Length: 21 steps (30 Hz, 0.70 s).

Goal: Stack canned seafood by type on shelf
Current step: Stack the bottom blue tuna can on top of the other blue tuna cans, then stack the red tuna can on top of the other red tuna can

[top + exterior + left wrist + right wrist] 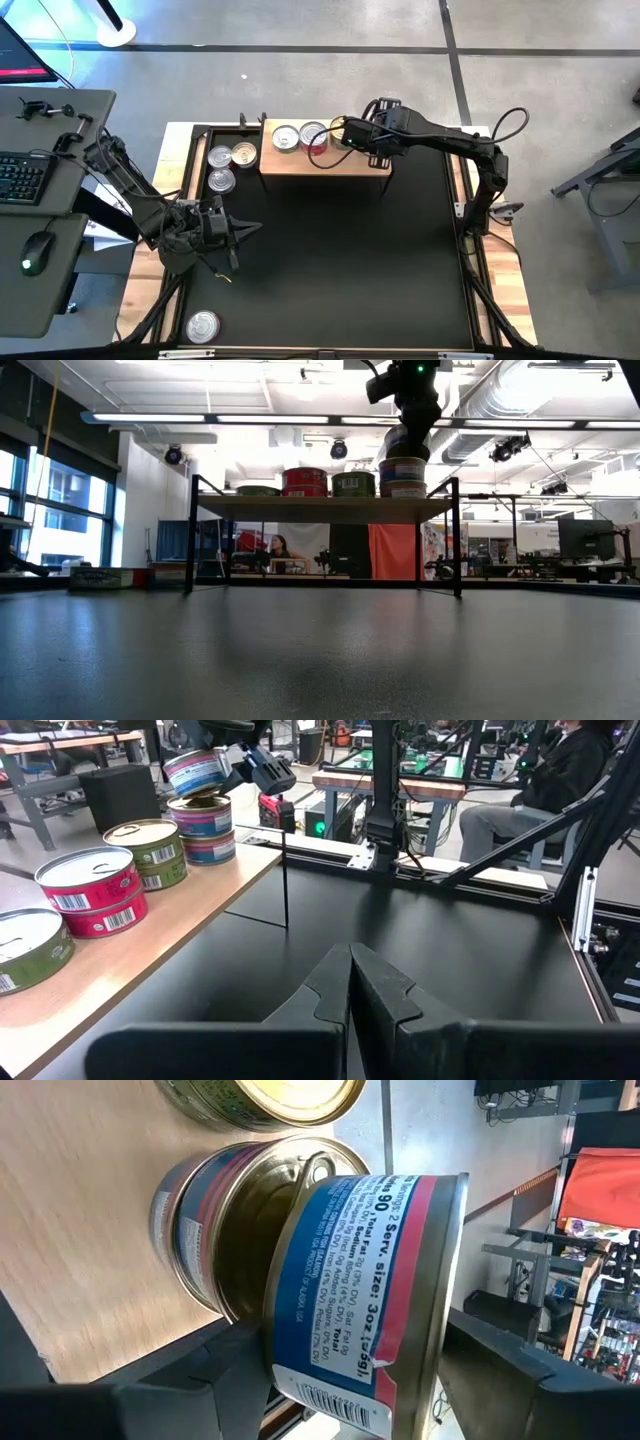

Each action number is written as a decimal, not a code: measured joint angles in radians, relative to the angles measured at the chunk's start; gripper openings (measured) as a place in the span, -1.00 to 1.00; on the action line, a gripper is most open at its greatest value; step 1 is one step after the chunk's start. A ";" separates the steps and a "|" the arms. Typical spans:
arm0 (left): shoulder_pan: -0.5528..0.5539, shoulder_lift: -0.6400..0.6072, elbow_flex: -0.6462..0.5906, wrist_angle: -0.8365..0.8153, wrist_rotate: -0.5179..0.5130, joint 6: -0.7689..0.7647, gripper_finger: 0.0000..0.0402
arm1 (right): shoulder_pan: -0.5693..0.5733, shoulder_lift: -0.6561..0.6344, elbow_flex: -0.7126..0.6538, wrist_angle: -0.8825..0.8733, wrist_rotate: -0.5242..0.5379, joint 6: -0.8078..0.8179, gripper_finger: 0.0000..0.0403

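The wooden shelf [325,162] stands at the mat's far side. On it sit a green can [22,948], a stack of two red cans [92,892], a stack of two green cans [152,848] and a stack of two blue-and-red cans [207,832]. My right gripper [352,138] is shut on one more blue-and-red can [370,1290], tilted just over that stack [215,1220]. Whether the two touch, I cannot tell. My left gripper [350,988] hangs shut over the mat's left part [236,232], touching nothing. My right gripper pinches the can by its two flat faces, one finger [200,1380] under the base and the other [510,1360] on the lid, near the rim [445,1350]. The fingers slant down from the table's right side. The can is tilted.
Three loose cans [230,165] lie on the mat left of the shelf, and another [203,325] near the front left corner. The black mat [340,270] in front of the shelf is bare. A desk with keyboard and mouse [30,180] stands left of the table.
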 joint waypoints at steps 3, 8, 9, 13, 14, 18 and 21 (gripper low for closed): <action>0.000 0.000 0.000 0.000 0.000 0.000 -1.00 | 0.003 0.000 0.000 0.002 -0.010 0.000 0.25; 0.000 0.000 0.000 0.000 0.000 0.000 -1.00 | 0.005 0.000 0.000 0.004 -0.051 0.000 0.41; 0.000 0.000 0.000 0.000 0.000 0.000 -1.00 | 0.005 0.000 0.000 0.003 -0.052 0.000 0.44; 0.000 0.000 0.000 0.000 0.000 0.000 -1.00 | 0.006 0.000 0.000 0.004 -0.050 0.000 0.52; 0.000 0.000 0.000 0.000 0.000 0.000 -1.00 | 0.008 0.000 0.000 0.005 -0.050 0.000 0.53; 0.000 0.000 0.000 0.000 0.000 0.000 -1.00 | 0.022 0.000 0.000 0.006 -0.050 -0.041 0.55; 0.000 0.000 0.000 0.000 -0.001 0.000 -1.00 | 0.039 0.000 0.000 -0.004 -0.050 -0.085 0.55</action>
